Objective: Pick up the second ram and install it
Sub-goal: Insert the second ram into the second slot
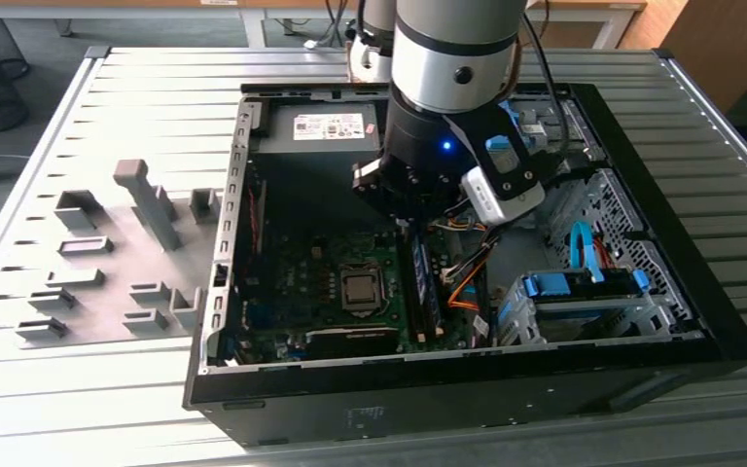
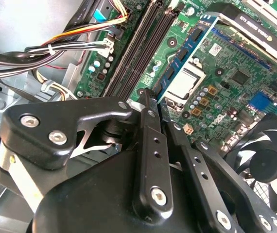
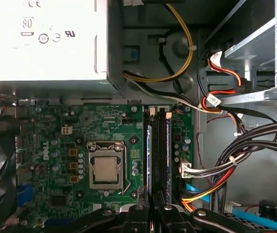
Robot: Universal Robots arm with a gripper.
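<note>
One stick gripped | gripper [image 3: 151, 209] fingers pinched on the second ram [image 3: 149, 160], which ran out ahead of the fingertips beside the black slots [image 3: 160, 155] | step judged: seating | seating demands the board square to its slot, pressed evenly; depth unclear.

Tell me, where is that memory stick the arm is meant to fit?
In the second wrist view the second ram stands on edge above the motherboard, between the long black slots and the processor socket, running out from the gripper.
</note>
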